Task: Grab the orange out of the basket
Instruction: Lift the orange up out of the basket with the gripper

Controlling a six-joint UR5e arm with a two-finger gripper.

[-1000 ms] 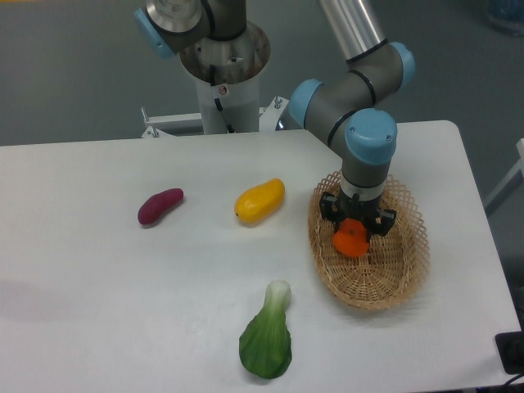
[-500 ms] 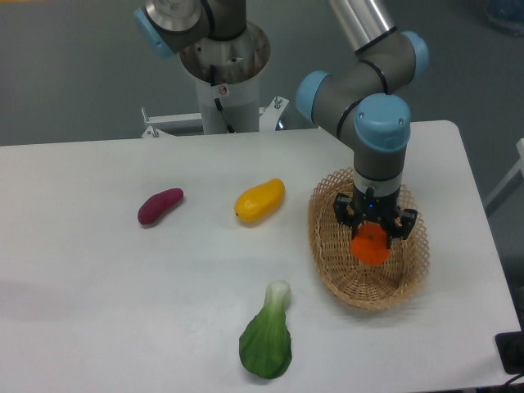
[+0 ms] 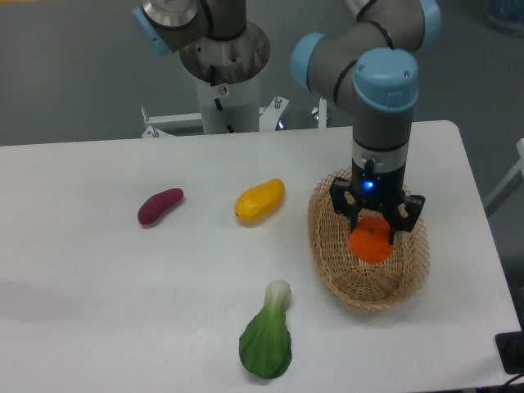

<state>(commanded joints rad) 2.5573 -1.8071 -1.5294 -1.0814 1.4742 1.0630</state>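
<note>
The orange (image 3: 372, 244) is a small round bright-orange fruit, seen over the middle of the oval wicker basket (image 3: 327, 266) at the table's right side. My gripper (image 3: 375, 234) points down onto it at a slight tilt, and its black fingers (image 3: 355, 221) are shut on the fruit's sides. The orange hangs well above the basket floor. The top of the fruit is partly covered by the gripper body.
A yellow-orange mango-like fruit (image 3: 259, 201) lies left of the basket. A purple sweet potato (image 3: 160, 205) is farther left. A green bok choy (image 3: 267, 336) lies near the front edge. The robot base (image 3: 223, 65) stands behind the table.
The gripper has carried the orange from the basket's left part toward its middle and right, and the wrist has risen a good way.
</note>
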